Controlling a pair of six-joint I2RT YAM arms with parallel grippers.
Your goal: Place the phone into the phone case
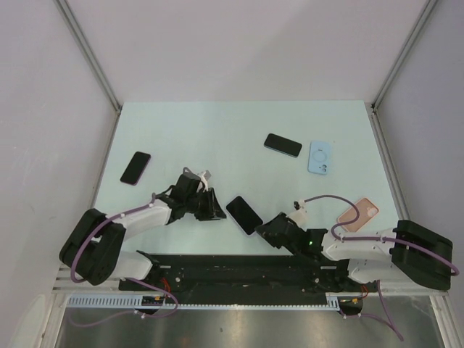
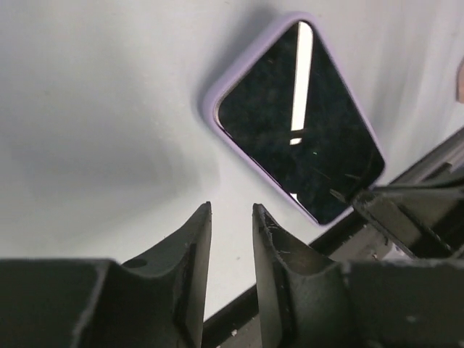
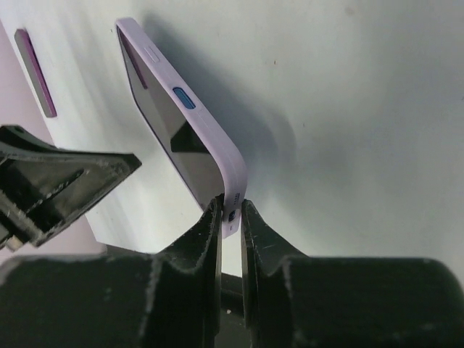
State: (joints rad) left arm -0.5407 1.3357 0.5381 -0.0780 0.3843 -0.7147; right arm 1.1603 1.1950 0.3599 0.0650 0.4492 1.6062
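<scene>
Centre of the top view: the phone [image 1: 243,214] was held tilted, screen up, its near end off the worktop [image 1: 217,123], already inside the lilac case [image 3: 206,134], whose rim showed along every edge in view. Seating at the lower corner could not be confirmed. The right end effector [image 3: 230,212] was pinching that corner of the case. The left end effector [image 2: 232,217] stood just beside the phone, fingers slightly parted, gripping nothing. Judgement: insertion essentially complete — what remained was probably a final press and release.
</scene>
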